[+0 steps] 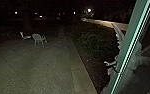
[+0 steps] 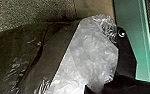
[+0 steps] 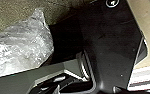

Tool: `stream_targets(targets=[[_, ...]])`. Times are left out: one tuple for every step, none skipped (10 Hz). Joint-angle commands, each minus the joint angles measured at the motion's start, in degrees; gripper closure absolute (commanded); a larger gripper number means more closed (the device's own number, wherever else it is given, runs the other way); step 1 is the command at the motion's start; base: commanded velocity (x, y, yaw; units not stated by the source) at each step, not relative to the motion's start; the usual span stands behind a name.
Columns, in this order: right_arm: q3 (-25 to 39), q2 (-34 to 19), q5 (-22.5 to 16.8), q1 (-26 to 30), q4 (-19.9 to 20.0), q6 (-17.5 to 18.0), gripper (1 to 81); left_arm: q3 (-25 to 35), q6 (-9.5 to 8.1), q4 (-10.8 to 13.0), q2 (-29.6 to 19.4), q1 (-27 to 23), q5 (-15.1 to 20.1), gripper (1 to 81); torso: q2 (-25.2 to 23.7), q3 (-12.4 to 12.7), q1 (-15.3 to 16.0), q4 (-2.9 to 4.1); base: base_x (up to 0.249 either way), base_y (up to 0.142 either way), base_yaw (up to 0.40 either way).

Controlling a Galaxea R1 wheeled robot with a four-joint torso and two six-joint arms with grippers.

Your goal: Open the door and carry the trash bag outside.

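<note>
The trash bag [image 2: 88, 52] shows in the left wrist view as crumpled clear plastic along a large dark section. In the right wrist view, clear plastic of the bag [image 3: 21, 45] lies beside the robot's dark plate. A green door or frame edge [image 1: 130, 46] slants up the right side of the head view. Green metal [image 2: 138, 40] also stands near the bag in the left wrist view. The bag is close to the robot's arms; what grips it is hidden, and how each gripper stands cannot be made out.
It is dark outside. A paved yard [image 1: 41, 67] stretches ahead, with pale chairs [image 1: 38, 38] farther off on the left. A hedge [image 1: 96, 43] borders the paving. A pale winged figure [image 1: 133, 62] shows around the green edge, with distant lights beyond.
</note>
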Motion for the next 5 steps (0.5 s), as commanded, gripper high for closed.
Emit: stream_targets(targets=[[0.44,0.32,-1.51,1.91,-0.49,-0.11,1.0,0.11,-0.06,0.06,-0.22,-2.74,2.85,81.1,0.0,0.0,0.0,0.0,0.09,0.082,0.0],[0.44,0.32,-1.51,1.91,-0.49,-0.11,1.0,0.11,-0.06,0.06,-0.22,-2.74,2.85,81.1,0.02,0.0,0.02,0.0,0.089,0.082,0.0],[0.44,0.32,-1.51,1.91,-0.49,-0.11,1.0,0.11,-0.06,0.06,-0.22,-2.74,2.85,81.1,0.02,0.0,0.02,0.0,0.089,0.083,0.0],[0.44,0.24,-1.51,1.91,-0.49,-0.12,1.0,0.11,-0.06,0.06,-0.22,-2.74,2.85,81.1,0.02,0.02,-0.02,0.0,0.088,0.082,0.0],[0.35,0.24,-1.51,1.91,-0.49,-0.2,1.0,0.11,-0.06,0.06,-0.22,-2.74,2.85,81.1,0.02,0.02,0.0,0.0,0.087,0.082,0.0]])
